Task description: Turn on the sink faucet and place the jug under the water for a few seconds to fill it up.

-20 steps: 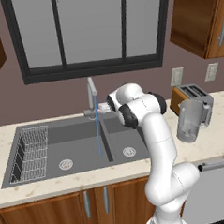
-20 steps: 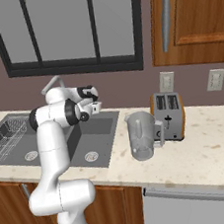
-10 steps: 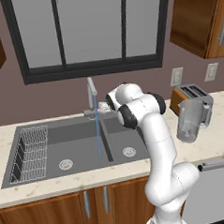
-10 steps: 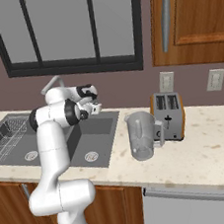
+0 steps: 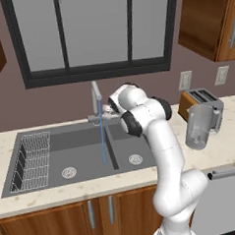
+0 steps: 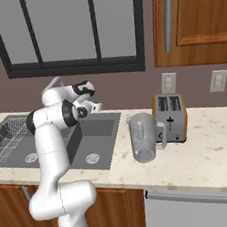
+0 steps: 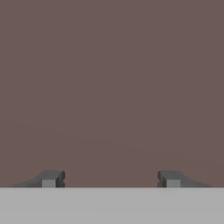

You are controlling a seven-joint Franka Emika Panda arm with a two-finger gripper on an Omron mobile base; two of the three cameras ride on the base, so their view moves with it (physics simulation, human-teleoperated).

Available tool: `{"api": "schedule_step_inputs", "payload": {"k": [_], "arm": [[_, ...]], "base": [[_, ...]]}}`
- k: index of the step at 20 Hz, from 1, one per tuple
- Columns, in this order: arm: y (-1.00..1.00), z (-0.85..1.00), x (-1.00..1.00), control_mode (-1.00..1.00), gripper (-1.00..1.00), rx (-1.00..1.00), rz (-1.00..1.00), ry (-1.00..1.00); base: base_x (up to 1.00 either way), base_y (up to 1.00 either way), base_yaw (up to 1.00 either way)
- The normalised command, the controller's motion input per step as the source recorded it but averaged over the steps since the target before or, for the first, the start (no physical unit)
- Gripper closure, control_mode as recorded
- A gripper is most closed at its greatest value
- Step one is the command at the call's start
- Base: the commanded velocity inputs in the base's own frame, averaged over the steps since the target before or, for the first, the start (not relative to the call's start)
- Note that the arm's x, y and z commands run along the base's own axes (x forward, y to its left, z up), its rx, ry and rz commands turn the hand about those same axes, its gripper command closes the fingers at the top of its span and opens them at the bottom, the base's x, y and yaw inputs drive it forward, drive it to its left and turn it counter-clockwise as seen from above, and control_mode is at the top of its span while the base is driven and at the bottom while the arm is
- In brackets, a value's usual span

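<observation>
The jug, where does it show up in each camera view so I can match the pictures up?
Left base view: the jug stands at the right on the counter, just in front of the toaster.
Right base view: the jug stands near the middle, left of the toaster.
Hand view: the jug is not in it; plain brown wall.
Shared landmark: the toaster beside the jug.

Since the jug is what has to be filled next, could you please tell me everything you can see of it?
The translucent grey-clear tapered jug looks like glass or clear plastic, with a pour lip at its rim and a handle on the side turned to the brown-sided two-slot toaster. It appears empty and stands upright on the speckled beige counter, just in front of that toaster, to the right of the dark grey sink. Nothing grips it.
</observation>
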Motion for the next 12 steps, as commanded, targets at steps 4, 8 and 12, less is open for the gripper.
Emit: {"api": "schedule_step_inputs", "payload": {"k": [4,8,12], "arm": [[-0.8,0.38,-0.61,-1.0,-1.0,0.0,0.0,-0.06],[-0.94,0.6,-0.74,-1.0,-1.0,0.01,0.0,-0.04],[-0.67,0.74,-0.63,-1.0,-1.0,0.01,0.0,0.0]], "base": [[0.0,0.0,0.0],[0.0,0.0,0.0],[0.0,0.0,0.0]]}}
